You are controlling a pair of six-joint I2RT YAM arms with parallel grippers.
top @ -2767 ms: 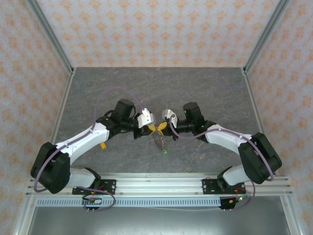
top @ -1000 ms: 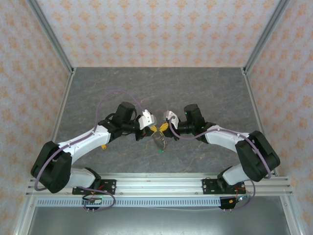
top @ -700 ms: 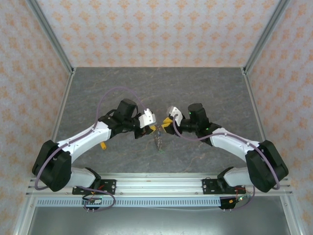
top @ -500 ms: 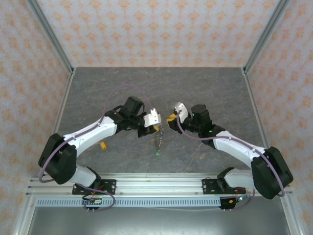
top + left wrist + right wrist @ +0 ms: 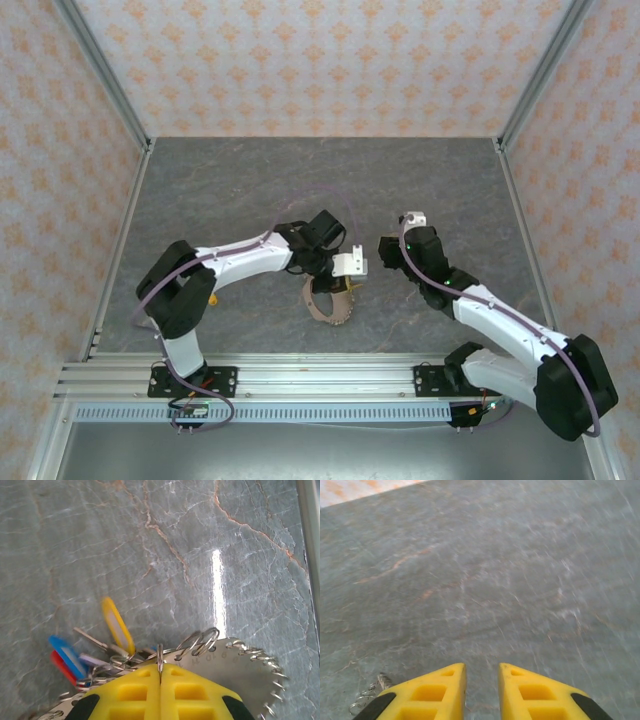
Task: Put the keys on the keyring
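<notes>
From above, the left claw [image 5: 349,268] is reaching to the middle of the table [image 5: 250,180] and sitting at the upper edge of the keyring [image 5: 322,306], an oval loop just in front of it. The right arm [image 5: 480,310] is standing apart to the side.

On the left wrist camera, the left claw [image 5: 160,669] is clenched, with a thin metal edge pinched between its tips. I am taking that edge to be part of the keyring [image 5: 245,662], whose toothed rim is showing just behind. The keys [image 5: 117,625] are bunching beside it on small loops: a yellow head, a blue one, a red one.

On the right wrist camera, the right claw [image 5: 482,672] is released, with a narrow gap and nothing between its tips. It is hovering over bare table with a small loop [image 5: 365,699] at the lower left.

The step in hand looks like laying the ring on the table while the other arm is free. The next move is probably calling for the left claw to open and let go of the ring
</notes>
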